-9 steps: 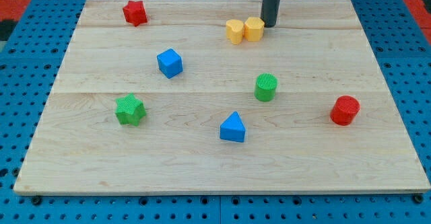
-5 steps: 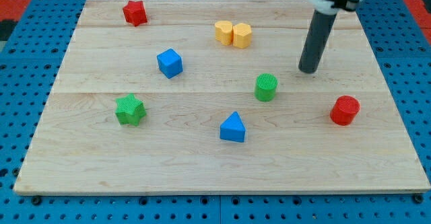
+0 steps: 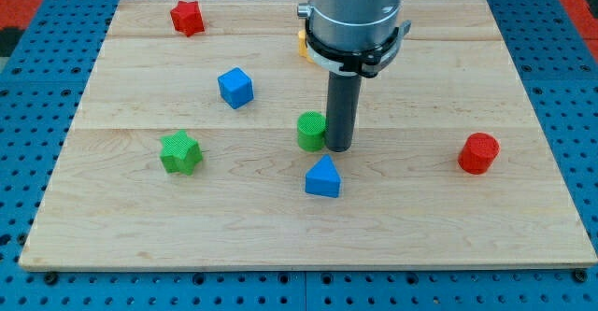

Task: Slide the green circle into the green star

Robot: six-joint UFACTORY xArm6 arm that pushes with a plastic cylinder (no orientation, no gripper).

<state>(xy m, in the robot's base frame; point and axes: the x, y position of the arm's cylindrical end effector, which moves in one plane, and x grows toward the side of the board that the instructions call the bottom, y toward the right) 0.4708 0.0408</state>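
Nearest on the table is the blue triangle. At its 12 o'clock, my tip touches the green circle from its 3 o'clock side. The end effector is a plain rod with nothing to part or clamp. The green star lies well apart at the circle's 9 o'clock. Red circle at 3. Farther: blue cube, red star.

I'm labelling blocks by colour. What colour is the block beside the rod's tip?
Green: the green circle, touching my tip on the view's left. The camera view shows it.
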